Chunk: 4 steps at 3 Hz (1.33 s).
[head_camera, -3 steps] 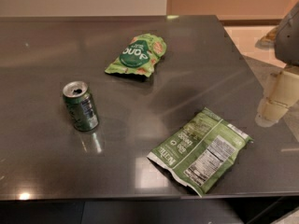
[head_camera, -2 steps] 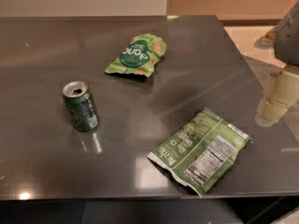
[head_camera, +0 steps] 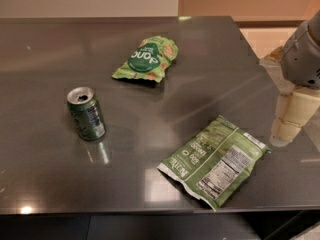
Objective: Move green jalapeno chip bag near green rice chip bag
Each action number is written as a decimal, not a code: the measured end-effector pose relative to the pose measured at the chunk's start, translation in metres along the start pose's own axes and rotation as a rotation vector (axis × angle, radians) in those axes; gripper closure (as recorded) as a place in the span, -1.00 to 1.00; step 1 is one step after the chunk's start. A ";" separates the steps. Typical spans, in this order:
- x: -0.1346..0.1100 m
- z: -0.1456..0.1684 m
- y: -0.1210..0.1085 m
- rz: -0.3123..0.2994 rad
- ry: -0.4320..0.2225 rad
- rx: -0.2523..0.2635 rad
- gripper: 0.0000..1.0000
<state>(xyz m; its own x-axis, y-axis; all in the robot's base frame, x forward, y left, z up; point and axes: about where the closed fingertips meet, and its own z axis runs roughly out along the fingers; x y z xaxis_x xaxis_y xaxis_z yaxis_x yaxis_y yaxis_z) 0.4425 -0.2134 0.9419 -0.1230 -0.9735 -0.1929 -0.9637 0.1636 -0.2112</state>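
Camera view, looking down across a dark grey table (head_camera: 60, 49) with a smooth, semi-gloss top that shows pale streaks and soft reflections. The green jalapeno chip bag (head_camera: 215, 161) lies flat near the front right of the table. It is crinkled mid-green foil, roughly rectangular and set diagonally, with its white nutrition panel and white print facing up. The lower edge is puckered and one corner sits close to the table's front edge. The green rice chip bag (head_camera: 147, 59) is a light green pouch, slightly puffed and wrinkled, with a dark green round logo in white letters and orange-pink patches. It lies toward the back centre, well apart from the jalapeno bag. A green drink can (head_camera: 86, 114) stands upright at the left, between the two bags in depth. It has a silver top with the opening visible and throws a dim reflection on the tabletop below it. The arm enters at the right edge of the frame, where a rounded grey housing (head_camera: 302, 54) sits high. Below it the gripper (head_camera: 290, 121), built of cream blocky segments, points downward by the table's right edge. It is just beyond the jalapeno bag's upper right corner and not touching it. Whether the gripper is parted or closed cannot be told. Compared with a second ago, both bags and the can sit in the same places, but the gripper has moved lower.
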 end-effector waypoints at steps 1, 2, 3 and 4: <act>0.003 0.024 0.005 -0.021 0.004 -0.043 -1.00; 0.000 0.048 0.011 -0.027 -0.009 -0.081 -1.00; -0.007 0.068 0.017 -0.034 -0.027 -0.113 -1.00; -0.010 0.083 0.026 -0.044 -0.031 -0.139 -1.00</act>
<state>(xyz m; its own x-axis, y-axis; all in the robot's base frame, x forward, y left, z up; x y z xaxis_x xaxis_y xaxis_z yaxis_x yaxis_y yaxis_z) 0.4379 -0.1864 0.8592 -0.0749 -0.9734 -0.2166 -0.9917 0.0954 -0.0859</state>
